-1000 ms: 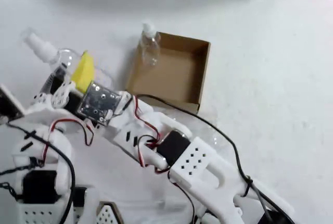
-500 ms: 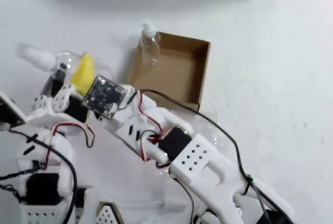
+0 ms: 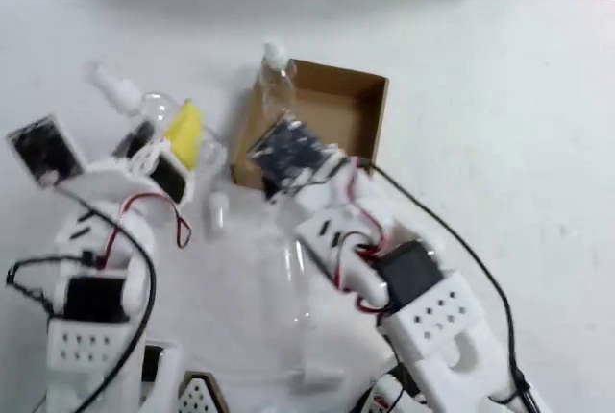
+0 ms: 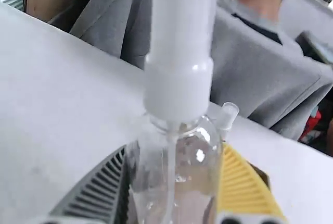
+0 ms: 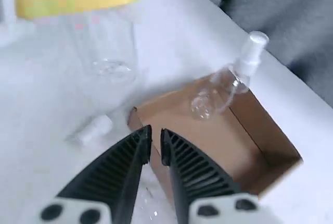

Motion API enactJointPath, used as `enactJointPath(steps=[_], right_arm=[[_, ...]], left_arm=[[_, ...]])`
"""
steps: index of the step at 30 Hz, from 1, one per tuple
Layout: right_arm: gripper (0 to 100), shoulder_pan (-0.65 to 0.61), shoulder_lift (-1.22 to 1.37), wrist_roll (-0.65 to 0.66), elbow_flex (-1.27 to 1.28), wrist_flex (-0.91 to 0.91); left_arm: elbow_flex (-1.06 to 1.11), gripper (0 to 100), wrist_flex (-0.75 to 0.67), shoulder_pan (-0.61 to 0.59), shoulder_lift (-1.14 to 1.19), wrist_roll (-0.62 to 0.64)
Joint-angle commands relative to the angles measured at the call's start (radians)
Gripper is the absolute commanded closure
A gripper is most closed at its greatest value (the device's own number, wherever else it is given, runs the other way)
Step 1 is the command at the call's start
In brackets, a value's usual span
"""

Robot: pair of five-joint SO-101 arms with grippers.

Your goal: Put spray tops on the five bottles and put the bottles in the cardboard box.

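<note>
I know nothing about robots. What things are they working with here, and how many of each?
Cardboard box: 1.
Bottles with spray tops: 2, one in the box, one in the left end effector.
Loose spray tops: 2.
Total: 5 clearly seen; bare clear bottles by the arms are too faint to count.

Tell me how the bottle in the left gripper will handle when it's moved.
Probably light: the bottle is clear and looks empty. Likely slippery, perhaps squashy: its smooth, thin-looking wall sits between the left gripper's fingers. Its tall spray top may make it tippy once set down.
</note>
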Motion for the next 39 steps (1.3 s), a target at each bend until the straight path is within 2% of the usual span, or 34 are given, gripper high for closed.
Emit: enactJointPath(steps=[1, 8, 11, 16, 19, 23, 30, 35, 39], right_arm=[[98.3, 0.145, -0.033, -0.003, -0.015, 0.061], [98.3, 0.467, -0.041, -0.012, 0.147, 0.059], [98.1, 0.625, -0.041, -0.011, 0.279, 0.056], [98.1, 0.974, -0.033, -0.003, 0.361, 0.056], [98.1, 1.093, -0.039, -0.003, 0.413, 0.056], [98.1, 1.145, -0.041, -0.006, 0.526, -0.045], [98.1, 1.144, -0.041, -0.014, 0.726, -0.369], [98.1, 1.113, -0.033, -0.011, 0.747, -0.395], [98.1, 1.075, -0.041, -0.005, 0.773, -0.400]], left_arm=[[-0.086, 98, -0.089, 0.012, 0.136, -0.058], [0.008, 98, -0.272, 0.016, 0.168, -0.121], [0.011, 98, -0.285, 0.048, 0.168, -0.161], [0.005, 98, -0.292, 0.145, 0.174, -0.233], [0.009, 98, -0.334, 0.177, 0.176, -0.236], [0.006, 98, -0.361, 0.180, 0.177, -0.239], [0.032, 98, -0.446, 0.229, 0.179, -0.373], [0.058, 98, -0.489, 0.268, 0.182, -0.373], [-0.011, 98, -0.511, 0.252, 0.285, -0.371]])
